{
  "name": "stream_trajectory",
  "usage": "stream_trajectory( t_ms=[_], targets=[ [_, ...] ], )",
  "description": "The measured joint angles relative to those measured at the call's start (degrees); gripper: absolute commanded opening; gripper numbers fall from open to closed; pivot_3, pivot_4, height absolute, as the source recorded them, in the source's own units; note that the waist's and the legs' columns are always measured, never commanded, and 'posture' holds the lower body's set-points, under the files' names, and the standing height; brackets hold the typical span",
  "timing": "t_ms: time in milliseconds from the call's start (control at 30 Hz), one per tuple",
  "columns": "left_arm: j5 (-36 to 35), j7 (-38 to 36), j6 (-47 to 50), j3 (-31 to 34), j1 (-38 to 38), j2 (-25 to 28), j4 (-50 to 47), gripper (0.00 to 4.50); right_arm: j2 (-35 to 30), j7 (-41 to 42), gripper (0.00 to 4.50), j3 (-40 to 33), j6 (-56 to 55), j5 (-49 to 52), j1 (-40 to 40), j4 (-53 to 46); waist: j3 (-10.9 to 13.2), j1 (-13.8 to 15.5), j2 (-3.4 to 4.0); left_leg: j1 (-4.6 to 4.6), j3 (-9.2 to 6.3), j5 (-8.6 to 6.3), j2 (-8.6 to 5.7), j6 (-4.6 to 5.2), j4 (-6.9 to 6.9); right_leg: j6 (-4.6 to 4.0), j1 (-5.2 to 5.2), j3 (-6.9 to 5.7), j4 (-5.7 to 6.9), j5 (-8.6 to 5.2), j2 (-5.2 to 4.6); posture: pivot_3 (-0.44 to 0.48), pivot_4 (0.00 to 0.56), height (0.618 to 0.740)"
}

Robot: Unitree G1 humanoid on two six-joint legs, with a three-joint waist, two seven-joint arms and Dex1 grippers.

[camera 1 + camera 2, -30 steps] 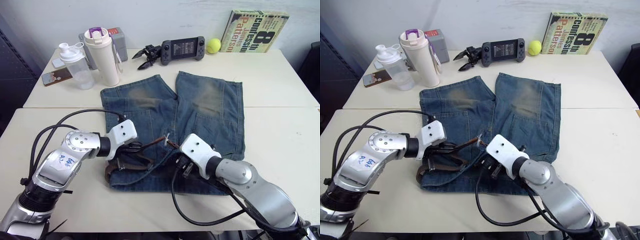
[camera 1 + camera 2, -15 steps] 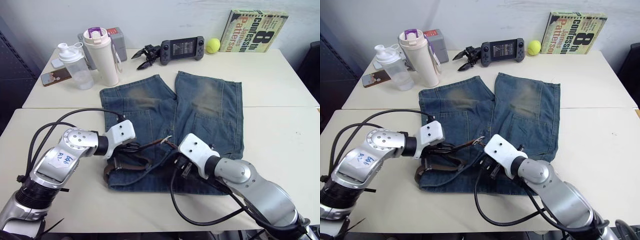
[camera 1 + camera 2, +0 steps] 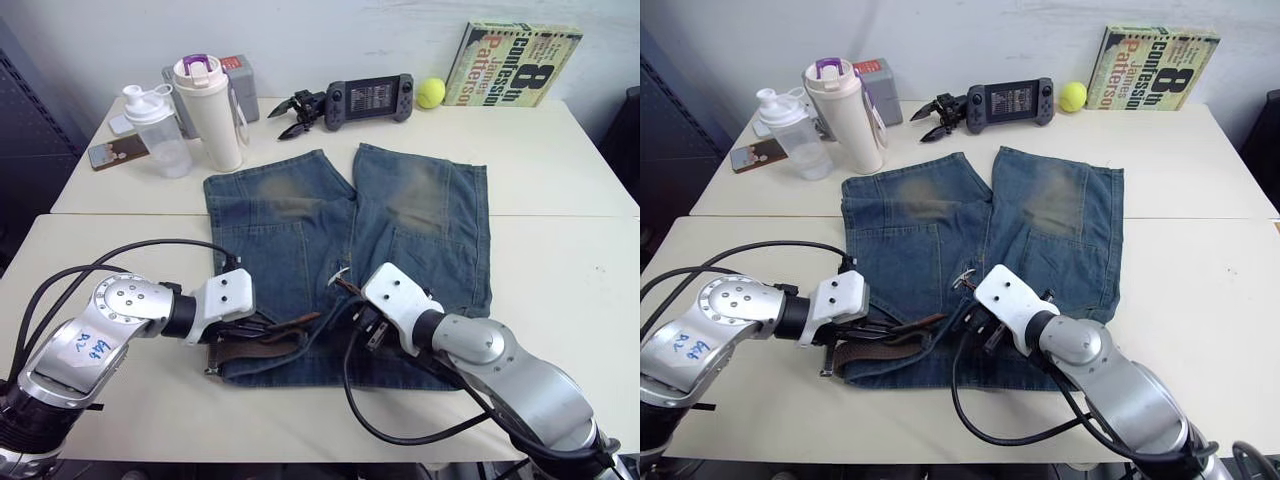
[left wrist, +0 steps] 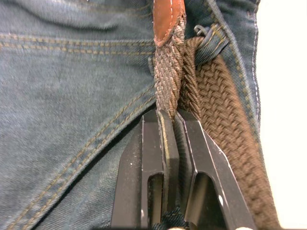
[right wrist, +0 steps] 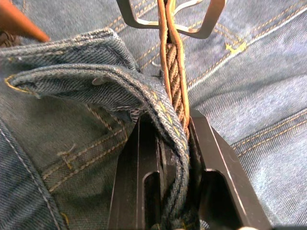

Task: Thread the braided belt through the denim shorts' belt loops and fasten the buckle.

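Note:
The denim shorts (image 3: 290, 230) lie flat on the table with the waistband toward me. The braided belt (image 3: 258, 350) runs along the waistband's left half. My left gripper (image 3: 262, 327) is shut on the belt's strap (image 4: 168, 81) just behind its tan leather tip (image 4: 168, 14), beside a belt loop (image 4: 211, 40). At the middle of the waistband my right gripper (image 3: 352, 318) is shut on the belt just behind the buckle (image 5: 168, 21), with a fold of denim waistband (image 5: 96, 81) caught between its fingers too. The buckle (image 3: 340, 275) is lifted a little above the cloth.
Along the back of the table stand a clear shaker bottle (image 3: 155, 130), a white tumbler (image 3: 212, 110), a phone (image 3: 115, 150), a grey box (image 3: 240, 75), a black clip (image 3: 298, 108), a game console (image 3: 370, 98), a tennis ball (image 3: 431, 92) and a book (image 3: 515, 62).
My left gripper has slid back toward me and to the left with the belt, and the tan tip now lies lower over the waistband. The right gripper has held its place.

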Motion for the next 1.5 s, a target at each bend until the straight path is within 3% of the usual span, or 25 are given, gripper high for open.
stream_trajectory(
  t_ms=[267, 900, 1267, 1400, 1500],
  targets=[
    [4.76, 7.67, 4.13, -3.81, -5.2, -5.9, 4.62, 0.0, 0.03, -0.02, 0.01, 0.07, 0.01, 0.97, -0.52, -0.01, 0.0, -0.21, 0.0, -0.01, 0.03, -0.01, 0.01, 0.02, 0.0, 0.0, -0.06, -0.02, 0.1, 0.0, 0.08, 0.0, 0.15, 0.739],
    [3.6, 12.5, 11.37, -3.64, -6.08, -9.27, 1.64, 0.0, -1.38, 0.25, 0.01, 0.48, 0.17, 2.37, -0.72, -0.01, 0.0, -0.11, 0.0, -0.01, 0.03, -0.01, -0.01, 0.01, 0.03, 0.0, -0.04, 0.0, 0.09, 0.0, 0.0, 0.0, 0.15, 0.739],
    [4.94, 20.41, 16.75, -5.16, -7.99, -15.8, 0.01, 0.0, -5.53, 0.34, 0.01, 2.95, -0.02, 2.37, -2.25, -0.01, 0.0, 0.04, -0.01, -0.02, -0.01, -0.01, -0.07, 0.02, 0.09, 0.0, 0.01, -0.01, 0.06, 0.0, 0.04, 0.0, 0.15, 0.739],
    [8.05, 21.05, 13.86, -8.1, -8.56, -15.02, -0.05, 0.0, -5.66, 0.35, 0.01, 3.65, 0.17, 2.42, -2.66, 0.02, 0.0, 0.03, -0.01, -0.02, -0.01, -0.01, -0.04, 0.02, 0.09, 0.0, 0.01, -0.01, 0.05, 0.0, 0.03, 0.0, 0.15, 0.739],
    [13.53, 22.13, 7.69, -11.25, -8.39, -12.85, -0.23, 0.0, -1.88, 0.27, 0.01, 1.43, 2.86, 3.1, -2.43, 0.43, -0.01, 0.03, -0.01, -0.02, 0.0, 0.0, -0.03, 0.01, 0.09, 0.0, 0.01, 0.0, 0.05, 0.0, 0.03, 0.0, 0.15, 0.739]
  ],
)
